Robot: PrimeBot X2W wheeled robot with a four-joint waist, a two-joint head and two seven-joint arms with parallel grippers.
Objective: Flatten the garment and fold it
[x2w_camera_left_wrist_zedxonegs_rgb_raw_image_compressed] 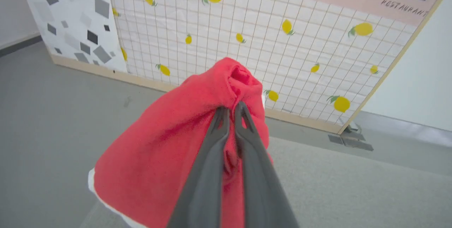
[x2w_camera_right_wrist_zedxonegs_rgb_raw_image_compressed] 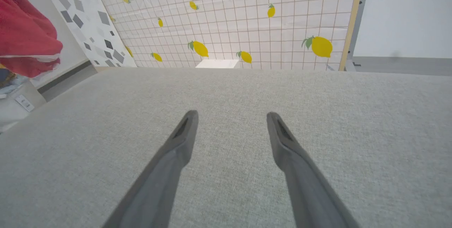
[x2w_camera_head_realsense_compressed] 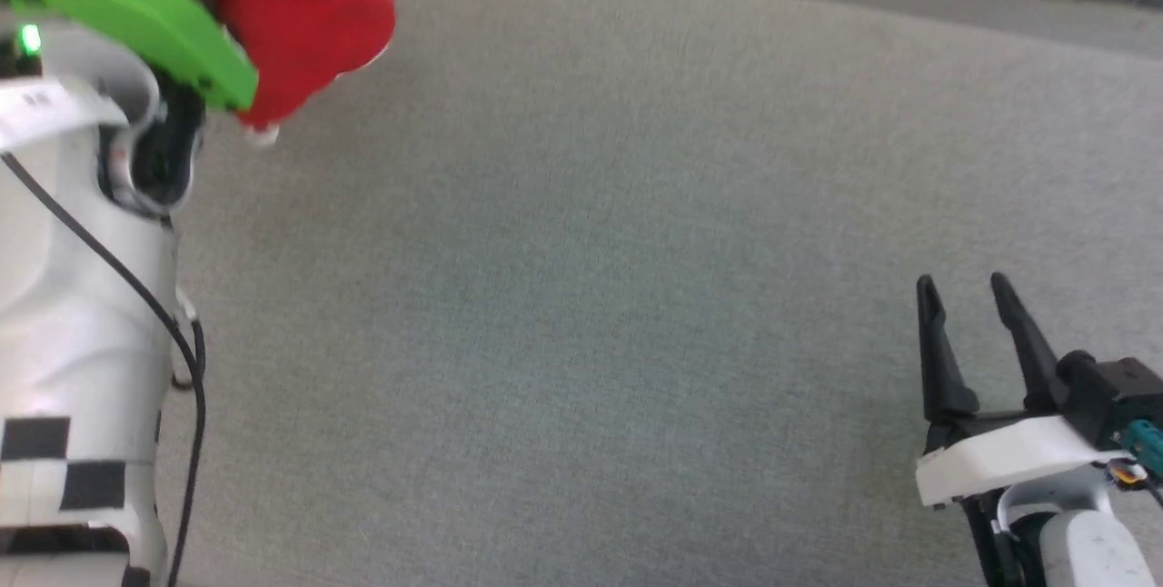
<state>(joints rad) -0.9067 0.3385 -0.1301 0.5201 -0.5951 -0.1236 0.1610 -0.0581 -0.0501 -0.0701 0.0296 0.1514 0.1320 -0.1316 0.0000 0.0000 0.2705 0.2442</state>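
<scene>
- One red garment (x2w_camera_left_wrist_zedxonegs_rgb_raw_image_compressed: 159, 157), bunched, held up over the tabletop's (x2w_camera_head_realsense_compressed: 581, 296) far left edge.
- Two left fingers (x2w_camera_left_wrist_zedxonegs_rgb_raw_image_compressed: 221, 122) pinched narrow on its fabric.
- Two right fingers (x2w_camera_right_wrist_zedxonegs_rgb_raw_image_compressed: 185, 132) spread wide, empty, above the tabletop's near right.

The left gripper (x2w_camera_left_wrist_zedxonegs_rgb_raw_image_compressed: 233, 108) clamps the garment (x2w_camera_left_wrist_zedxonegs_rgb_raw_image_compressed: 159, 157) (bunched, red) between its fingers (x2w_camera_left_wrist_zedxonegs_rgb_raw_image_compressed: 208, 175).

garment (x2w_camera_head_realsense_compressed: 300, 14) far left, panel (x2w_camera_right_wrist_zedxonegs_rgb_raw_image_compressed: 247, 19) behind table (x2w_camera_right_wrist_zedxonegs_rgb_raw_image_compressed: 226, 90)
</scene>
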